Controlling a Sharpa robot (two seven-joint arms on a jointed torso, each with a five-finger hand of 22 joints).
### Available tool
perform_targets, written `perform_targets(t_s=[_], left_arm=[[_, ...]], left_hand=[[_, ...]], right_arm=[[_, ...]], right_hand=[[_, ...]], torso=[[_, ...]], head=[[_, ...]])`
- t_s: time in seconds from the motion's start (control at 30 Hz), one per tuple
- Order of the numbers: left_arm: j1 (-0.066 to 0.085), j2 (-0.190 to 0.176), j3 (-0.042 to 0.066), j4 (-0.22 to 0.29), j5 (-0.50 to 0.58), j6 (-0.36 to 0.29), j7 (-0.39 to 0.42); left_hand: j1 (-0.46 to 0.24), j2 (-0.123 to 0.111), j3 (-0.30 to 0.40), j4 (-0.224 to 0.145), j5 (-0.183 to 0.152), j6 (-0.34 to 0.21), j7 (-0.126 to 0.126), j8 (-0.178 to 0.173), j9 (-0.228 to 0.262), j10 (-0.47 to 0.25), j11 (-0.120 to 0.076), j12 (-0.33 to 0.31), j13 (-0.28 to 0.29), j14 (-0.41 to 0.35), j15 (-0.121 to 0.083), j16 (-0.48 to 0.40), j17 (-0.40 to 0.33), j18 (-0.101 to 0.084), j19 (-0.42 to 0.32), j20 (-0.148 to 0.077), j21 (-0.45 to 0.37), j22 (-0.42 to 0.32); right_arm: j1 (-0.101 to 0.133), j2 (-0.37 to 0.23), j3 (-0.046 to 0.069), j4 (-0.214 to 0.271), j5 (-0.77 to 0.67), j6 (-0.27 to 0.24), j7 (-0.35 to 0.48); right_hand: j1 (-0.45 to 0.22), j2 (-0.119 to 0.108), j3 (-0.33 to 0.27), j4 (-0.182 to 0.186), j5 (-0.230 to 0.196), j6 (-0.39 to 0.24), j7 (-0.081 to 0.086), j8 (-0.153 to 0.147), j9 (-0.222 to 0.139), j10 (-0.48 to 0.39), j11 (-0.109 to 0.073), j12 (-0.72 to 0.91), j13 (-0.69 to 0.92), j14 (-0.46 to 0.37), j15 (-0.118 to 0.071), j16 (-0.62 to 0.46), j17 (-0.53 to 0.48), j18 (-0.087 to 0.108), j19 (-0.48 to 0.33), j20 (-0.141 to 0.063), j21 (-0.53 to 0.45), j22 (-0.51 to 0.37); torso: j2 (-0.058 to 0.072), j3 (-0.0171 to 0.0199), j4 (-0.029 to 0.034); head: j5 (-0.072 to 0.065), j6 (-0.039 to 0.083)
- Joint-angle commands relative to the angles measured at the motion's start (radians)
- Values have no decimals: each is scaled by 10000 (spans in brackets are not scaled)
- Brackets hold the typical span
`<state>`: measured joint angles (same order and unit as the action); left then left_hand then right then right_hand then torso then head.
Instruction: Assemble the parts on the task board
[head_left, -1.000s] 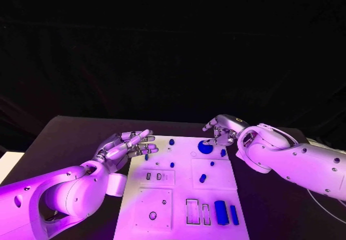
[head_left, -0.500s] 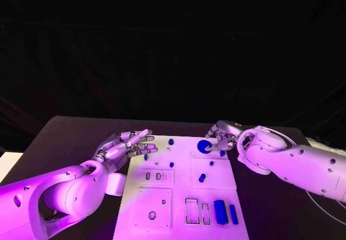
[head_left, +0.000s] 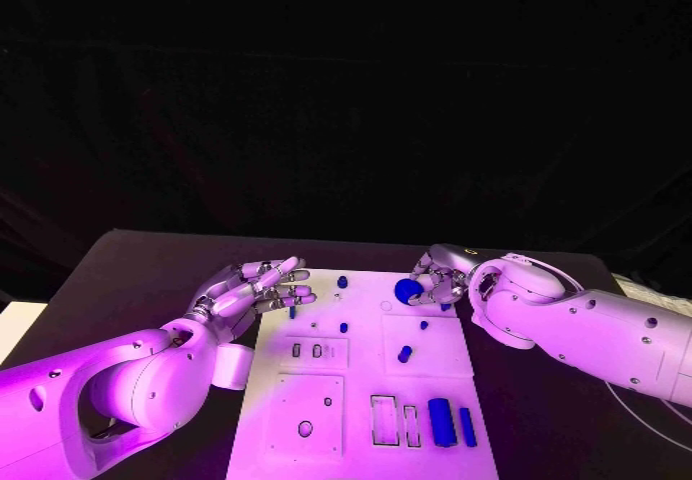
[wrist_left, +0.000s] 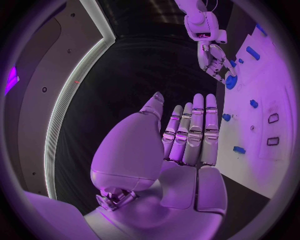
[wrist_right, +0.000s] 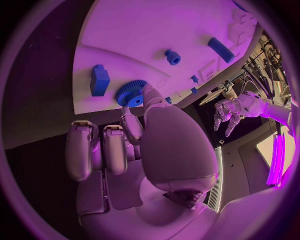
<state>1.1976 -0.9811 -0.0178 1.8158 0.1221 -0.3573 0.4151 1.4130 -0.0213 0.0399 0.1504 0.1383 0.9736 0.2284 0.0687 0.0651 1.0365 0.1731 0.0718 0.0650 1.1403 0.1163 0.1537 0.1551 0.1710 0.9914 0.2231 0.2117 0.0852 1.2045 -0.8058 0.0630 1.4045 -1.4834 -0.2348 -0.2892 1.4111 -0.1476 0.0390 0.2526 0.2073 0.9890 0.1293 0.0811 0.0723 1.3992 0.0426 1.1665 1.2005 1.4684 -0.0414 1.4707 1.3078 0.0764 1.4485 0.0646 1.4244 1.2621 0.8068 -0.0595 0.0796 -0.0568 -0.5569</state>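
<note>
The white task board (head_left: 369, 306) lies in the middle of the black table. My right hand (head_left: 441, 271) is at its far right corner and pinches a blue gear (head_left: 408, 290) between thumb and a finger; the same gear (wrist_right: 130, 93) sits at my fingertips, just over the board, with a blue block (wrist_right: 100, 80) beside it. My left hand (head_left: 260, 288) hovers at the board's far left edge with its fingers (wrist_left: 190, 132) stretched out and nothing in them. The gear (wrist_left: 231, 82) and my right hand (wrist_left: 211, 56) also show in the left wrist view.
Two blue bars (head_left: 444, 423) stand in the near right of the board beside empty slots (head_left: 384, 421). A blue oval piece (head_left: 405, 354) and small blue pegs (head_left: 343, 284) are spread over the middle and far part. Black table surrounds the board.
My right hand has come down and left onto the blue gear and closed its fingers on it. The left hand has stayed where it was.
</note>
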Motion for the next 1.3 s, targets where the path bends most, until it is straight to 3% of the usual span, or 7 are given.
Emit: perform_targets(t_s=[0.03,0.33,0.53,0.6,0.67,0.73,1.3], left_arm=[[15,21,7,1,19,216,41],[15,20,7,-1,19,222,34],[15,18,7,-1,19,231,29],[15,18,7,-1,19,236,26],[15,17,7,0,19,239,21],[15,19,7,4,19,234,12],[15,18,7,17,19,250,-40]], left_hand=[[51,37,7,-67,-58,-11,52,-44,-10,-15,39,-42,2,-25,60,-66,10,112,18,71,-47,-13],[59,43,1,-89,-57,-10,42,-41,-7,-12,35,-41,5,-29,61,-82,16,113,16,74,-59,-21],[59,43,1,-89,-57,-10,42,-41,-7,-12,35,-41,5,-29,61,-82,16,113,16,74,-59,-21],[59,43,1,-89,-57,-10,42,-41,-7,-12,35,-41,5,-29,61,-82,16,113,16,74,-59,-21],[59,43,1,-89,-57,-10,42,-41,-7,-12,35,-41,5,-29,61,-82,16,113,16,74,-59,-21],[62,44,0,-94,-57,-10,40,-40,-7,-11,34,-41,6,-29,61,-85,17,113,16,75,-61,-23],[142,51,1,-190,-67,-10,30,-37,-3,-3,26,-40,10,-22,55,-117,35,119,24,75,-84,-41]], right_arm=[[-30,26,-9,-35,-147,148,-49],[-34,38,-9,-83,-144,84,-54],[-35,54,-9,-60,-224,-103,-112],[-38,68,-9,-22,-346,-236,-196],[-43,83,-9,20,-483,-346,-316],[-49,96,-9,56,-644,-418,-434],[-191,143,-9,440,-1538,-380,-748]], right_hand=[[58,59,78,-7,46,106,0,59,12,95,-29,105,97,730,54,68,972,-161,59,26,59,58],[1,189,96,6,109,253,-29,128,31,161,-51,313,336,746,41,133,1071,-179,94,17,122,170],[59,409,177,-103,55,670,-115,364,117,274,-124,598,655,759,-13,200,1175,-204,140,-20,204,320],[157,543,269,-210,-132,895,-181,495,169,394,-180,863,912,765,-57,225,1216,-214,160,-55,237,382],[289,659,439,-325,-763,1054,-250,586,205,458,-241,1005,1065,770,-111,249,1256,-228,184,-101,274,455],[320,706,560,-373,-907,1121,-281,624,218,491,-268,1076,1149,775,-132,269,1290,-242,210,-127,309,526],[204,554,756,-416,-872,1118,-278,595,201,497,-272,1078,1218,779,-142,291,1325,-270,257,-151,377,666]], torso=[[-3,-3,-8],[-3,-5,-5],[-3,-4,2],[-3,-4,2],[-1,-1,-3],[1,-3,-3],[-2,-1,-3]], head=[[16,-20],[10,-33],[6,-35],[6,-35],[3,-38],[4,-43],[6,-64]])
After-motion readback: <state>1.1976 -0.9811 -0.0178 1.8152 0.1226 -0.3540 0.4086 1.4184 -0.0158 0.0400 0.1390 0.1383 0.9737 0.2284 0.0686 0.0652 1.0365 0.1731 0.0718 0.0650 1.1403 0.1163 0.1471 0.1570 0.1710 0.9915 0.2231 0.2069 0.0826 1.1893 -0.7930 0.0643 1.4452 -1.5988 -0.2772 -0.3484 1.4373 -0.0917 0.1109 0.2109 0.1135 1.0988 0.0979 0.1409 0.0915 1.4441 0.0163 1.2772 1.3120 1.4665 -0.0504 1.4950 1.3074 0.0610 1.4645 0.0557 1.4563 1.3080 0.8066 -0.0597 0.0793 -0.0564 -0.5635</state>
